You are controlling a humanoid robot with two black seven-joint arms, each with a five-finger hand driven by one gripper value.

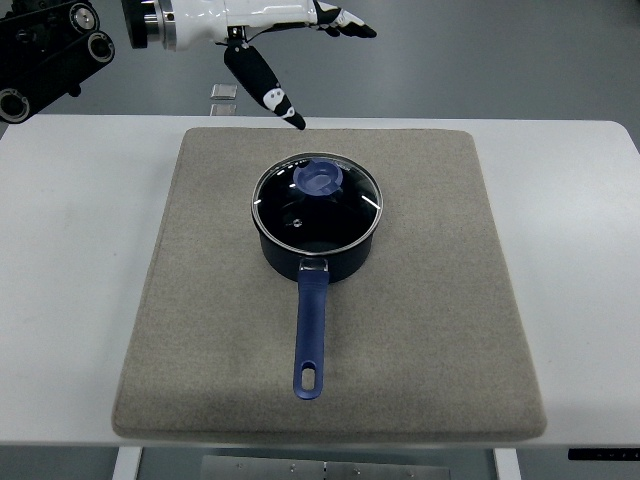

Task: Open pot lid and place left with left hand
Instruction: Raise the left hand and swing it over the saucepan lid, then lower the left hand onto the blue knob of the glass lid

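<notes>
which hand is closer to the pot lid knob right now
Left. The left hand hovers beyond the lid knob, above the mat's far edge, fingers open and apart from the lid. The right hand is not in view.

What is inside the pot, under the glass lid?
Through the glass lid only the dark inner bottom of the pot shows, with no food visible. The blue knob and reflections hide part of the inside.
</notes>
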